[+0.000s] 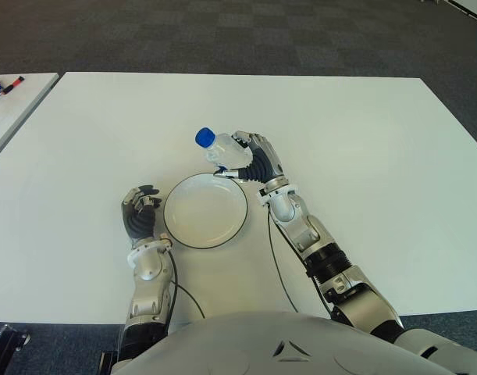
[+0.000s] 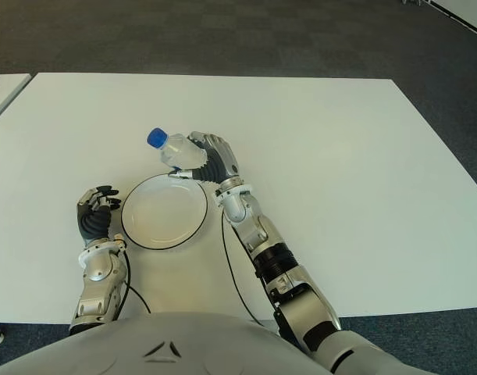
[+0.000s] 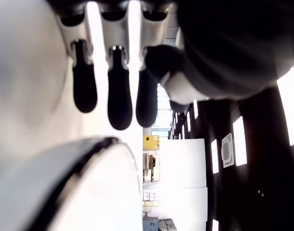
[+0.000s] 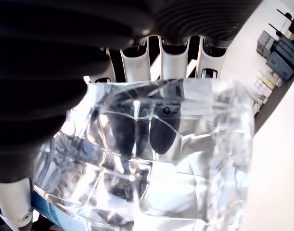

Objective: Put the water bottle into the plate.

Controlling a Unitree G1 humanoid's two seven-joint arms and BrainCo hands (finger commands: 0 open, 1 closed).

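A clear water bottle [image 1: 221, 150] with a blue cap [image 1: 204, 137] is held tilted in my right hand [image 1: 252, 158], just past the far rim of the white plate [image 1: 205, 211]. The right wrist view shows my fingers [image 4: 137, 62] wrapped around the bottle's clear body [image 4: 151, 163]. The plate has a dark rim and nothing in it. My left hand [image 1: 140, 211] shows beside the plate's left edge, fingers loosely curled and holding nothing; its wrist view shows the fingertips [image 3: 119, 101] near the plate's rim [image 3: 70, 168].
The white table [image 1: 363, 156] extends wide to the right and far side. A second white table [image 1: 12, 105] with small items stands at the far left. A thin black cable [image 1: 279, 269] runs along my right forearm.
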